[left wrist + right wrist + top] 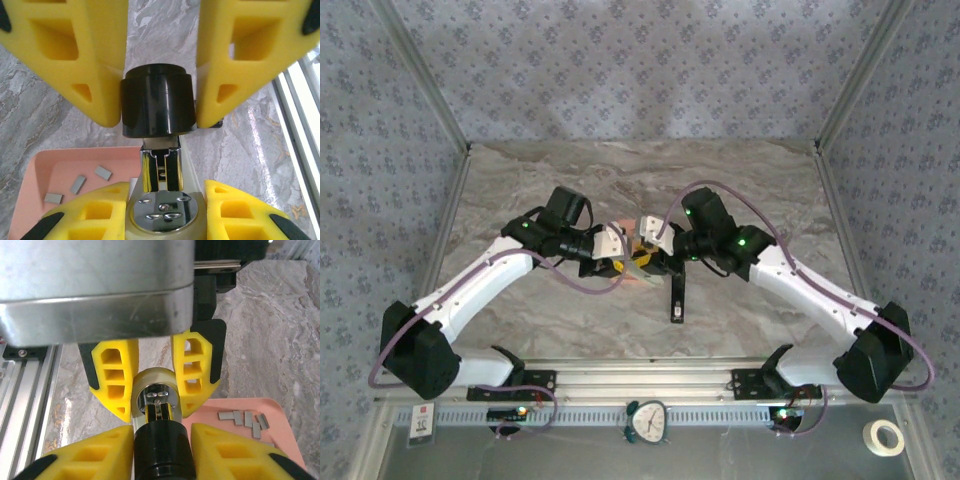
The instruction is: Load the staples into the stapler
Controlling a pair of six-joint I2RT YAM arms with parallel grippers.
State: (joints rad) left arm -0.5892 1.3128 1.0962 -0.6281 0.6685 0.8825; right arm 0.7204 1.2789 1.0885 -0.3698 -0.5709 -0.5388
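Note:
The stapler (676,295) is held above the table between both grippers. My left gripper (166,197) is shut on the cream base around the round chrome anvil (166,210); it is also seen in the right wrist view (156,407). My right gripper (162,435) is shut on the stapler's black top (161,450), its fingers (100,75) pressing on both sides. The chrome magazine (160,165) shows between top and base. Several grey staples (103,172) (245,419) lie loose in the salmon-pink tray (50,165) (240,445) beside the grippers.
The aluminium rail (640,375) runs along the near edge, with a small clock (647,420) and a roll of tape (887,436) in front of it. Frame posts stand at the table's sides. Bare marble tabletop (570,180) lies behind the arms.

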